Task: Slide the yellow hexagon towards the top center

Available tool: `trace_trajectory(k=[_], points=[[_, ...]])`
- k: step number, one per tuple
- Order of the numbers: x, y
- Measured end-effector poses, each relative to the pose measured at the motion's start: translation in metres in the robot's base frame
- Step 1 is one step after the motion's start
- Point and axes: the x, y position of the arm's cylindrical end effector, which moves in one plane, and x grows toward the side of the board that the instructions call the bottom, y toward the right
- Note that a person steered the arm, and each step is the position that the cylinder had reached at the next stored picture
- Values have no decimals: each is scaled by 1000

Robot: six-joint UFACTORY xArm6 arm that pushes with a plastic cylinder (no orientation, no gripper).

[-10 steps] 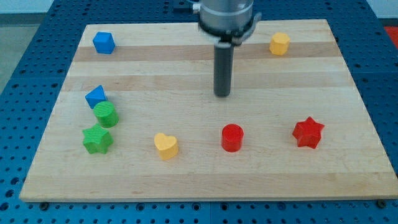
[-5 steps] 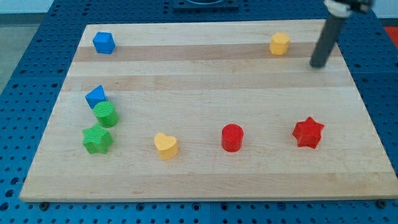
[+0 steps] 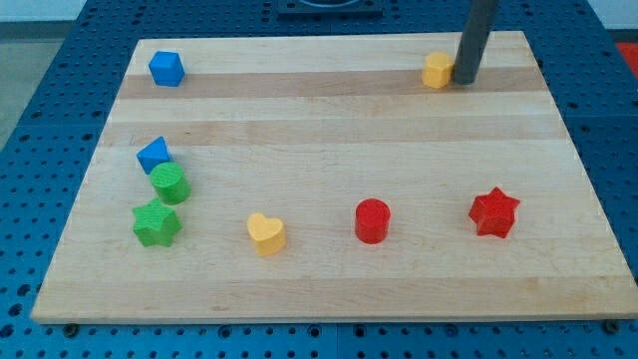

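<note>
The yellow hexagon (image 3: 437,71) is sitting near the board's (image 3: 319,130) top edge, touching my tip (image 3: 464,82) on the view's left; gripless, it is risking a glancing push that spins the block aside.

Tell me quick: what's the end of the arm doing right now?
No gripper: my tip sits against the yellow hexagon on its right side in the view, holding nothing.

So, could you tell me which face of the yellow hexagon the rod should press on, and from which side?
Press the face on the view's right of the yellow hexagon, pushing toward the view's left, since top centre lies that way. My tip already sits against that side, at the block's mid-height, so a straight push looks sound.
</note>
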Motion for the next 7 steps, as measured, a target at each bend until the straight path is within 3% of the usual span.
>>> trace_trajectory(k=[3, 4, 5, 7], points=[[0, -69], [-2, -27], [-43, -27], [-38, -49]])
